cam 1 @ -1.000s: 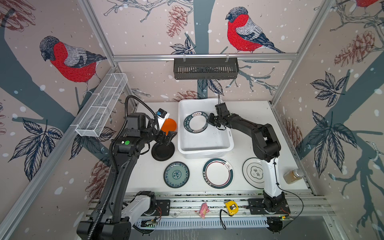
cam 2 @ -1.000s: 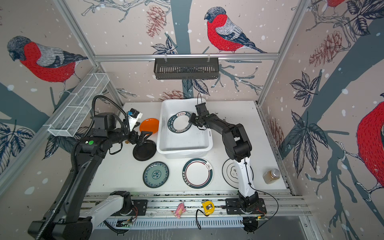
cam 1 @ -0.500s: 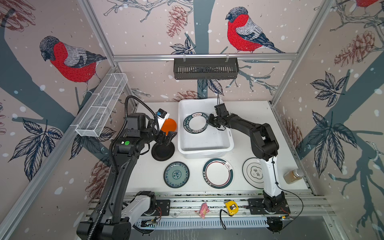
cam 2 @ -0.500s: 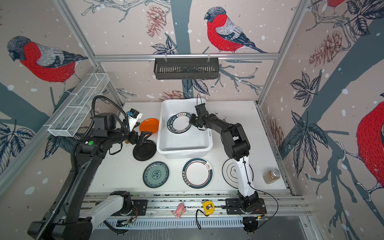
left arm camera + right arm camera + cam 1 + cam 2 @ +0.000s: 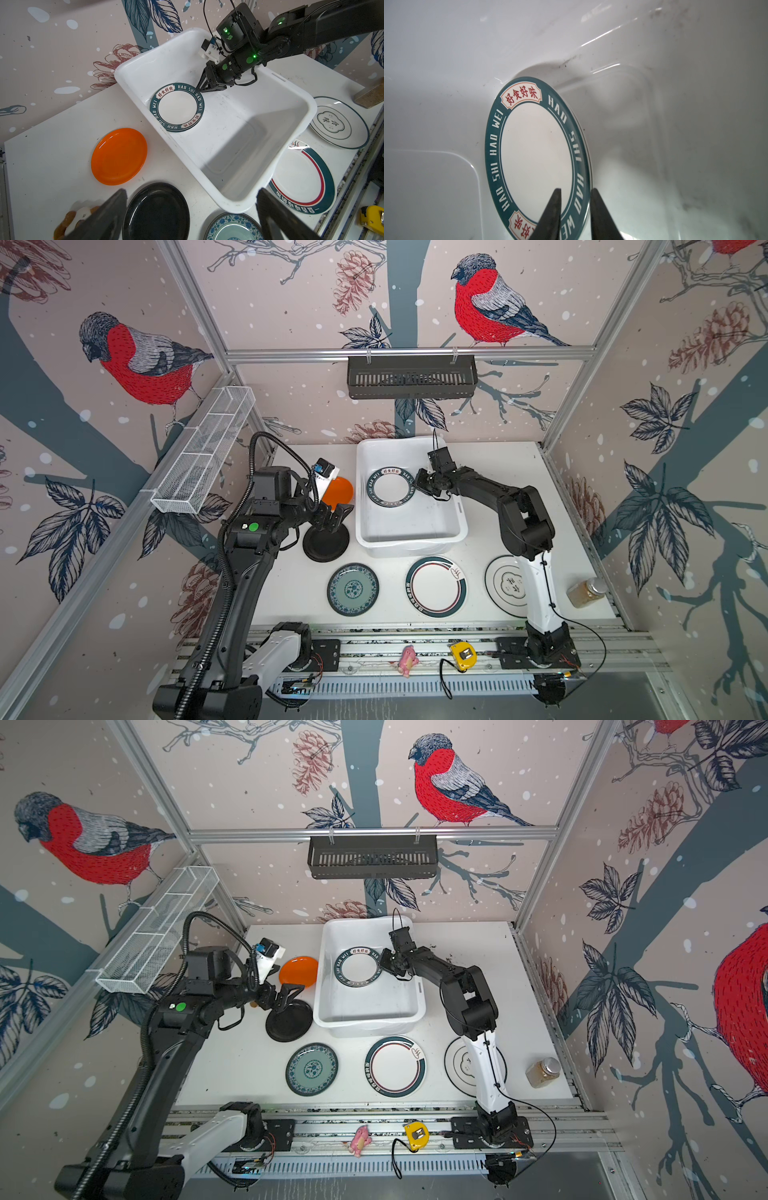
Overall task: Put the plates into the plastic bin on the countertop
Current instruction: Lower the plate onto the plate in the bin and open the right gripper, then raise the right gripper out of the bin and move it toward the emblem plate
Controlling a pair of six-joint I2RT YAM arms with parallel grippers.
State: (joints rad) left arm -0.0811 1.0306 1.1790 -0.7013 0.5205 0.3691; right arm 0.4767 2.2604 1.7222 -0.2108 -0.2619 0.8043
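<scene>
Right gripper (image 5: 419,486) jaws just parted, loosely straddling rim of teal-banded "HAO SHI HAO WEI" plate (image 5: 390,487), which lies inside plastic bin (image 5: 411,540), upper centre. Plate delivered; five remain on desk (image 5: 478,456). Left gripper (image 5: 337,517) jaws wide apart over black plate (image 5: 326,545).

Right end effector (image 5: 575,189): closed on rim of teal-banded plate (image 5: 536,153) one second ago, now narrowly parted, rim between fingertips (image 5: 555,199). Lowered slightly. Plate flat in plastic bin (image 5: 310,104).
</scene>
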